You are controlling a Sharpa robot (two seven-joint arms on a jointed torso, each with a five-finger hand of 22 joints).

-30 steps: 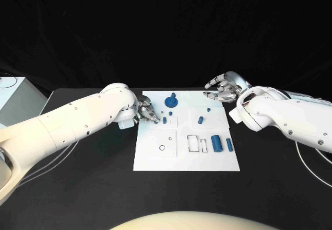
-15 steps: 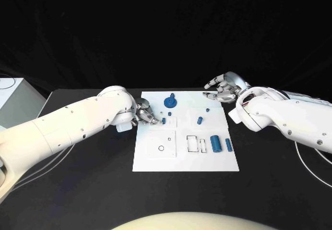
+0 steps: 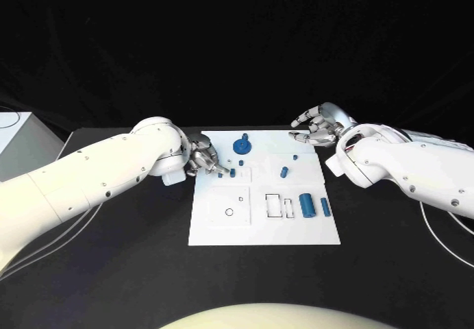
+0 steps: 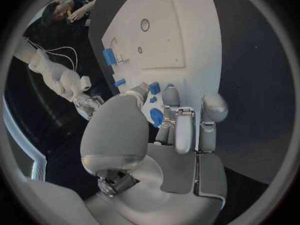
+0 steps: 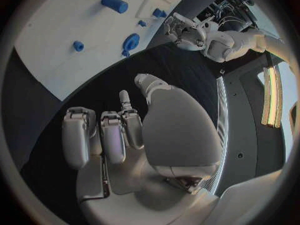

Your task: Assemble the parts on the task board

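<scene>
The white task board [image 3: 265, 229] lies in the middle of the table. My left hand [image 3: 205, 159] hovers over its far left edge, fingers curled, and holds nothing. Close by stand two small blue pegs [image 3: 233, 173] [image 3: 242, 163] and a blue gear [image 3: 243, 144]. More blue parts sit to the right: a short peg [image 3: 284, 171], a thick cylinder [image 3: 308, 203] and a slim one [image 3: 326, 205]. My right hand [image 3: 318, 127] hangs beyond the board's far right corner, fingers curled in, holding nothing.
The board has a round hole [image 3: 229, 212] and rectangular slots [image 3: 275, 204] near its middle. A white box [image 3: 15, 137] stands at the table's far left. My right forearm [image 3: 395, 168] lies along the board's right side.
My left hand has drawn back a little toward the board's left edge. The right hand has not moved.
</scene>
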